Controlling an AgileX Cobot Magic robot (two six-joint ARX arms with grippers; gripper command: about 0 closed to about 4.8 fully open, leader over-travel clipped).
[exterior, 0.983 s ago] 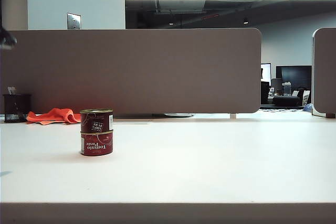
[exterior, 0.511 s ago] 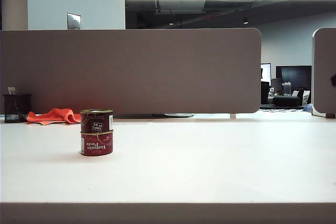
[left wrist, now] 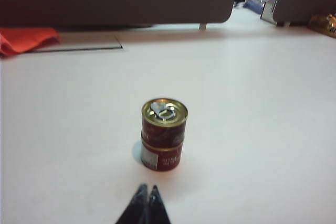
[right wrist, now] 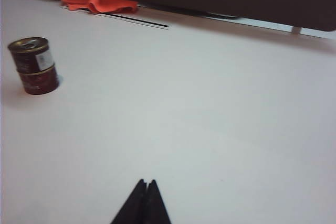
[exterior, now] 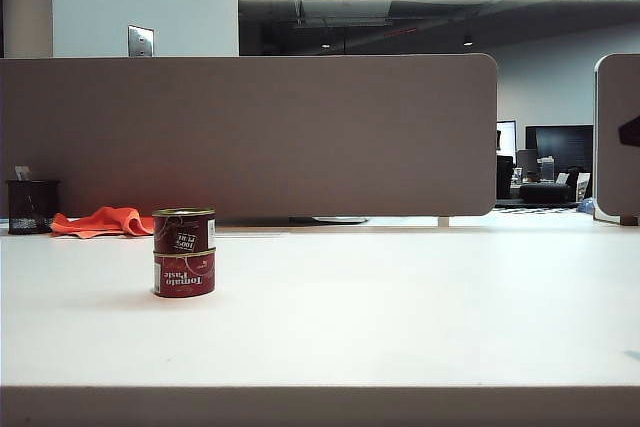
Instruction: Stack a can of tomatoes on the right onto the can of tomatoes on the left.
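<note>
Two dark red tomato cans stand stacked on the left of the white table: the upper can (exterior: pixel 183 230) rests squarely on the lower can (exterior: pixel 184 275). The left wrist view shows the upper can (left wrist: pixel 164 118) with its gold pull-tab lid on the lower can (left wrist: pixel 161 156). My left gripper (left wrist: pixel 147 188) is shut and empty, a short way back from the stack. My right gripper (right wrist: pixel 146 182) is shut and empty too, far off to the right of the stacked cans (right wrist: pixel 34 66). A dark bit of the right arm (exterior: pixel 630 131) peeks in at the exterior view's right edge.
An orange cloth (exterior: pixel 100 220) and a black mesh cup (exterior: pixel 30 205) lie at the back left. A grey partition (exterior: pixel 250 132) closes off the back of the table, with a second panel (exterior: pixel 618 137) at the far right.
The left arm's dark tip at the exterior view's left edge has gone out of view. A dark bit of the right arm has appeared at the right edge. The stacked cans have not moved.
</note>
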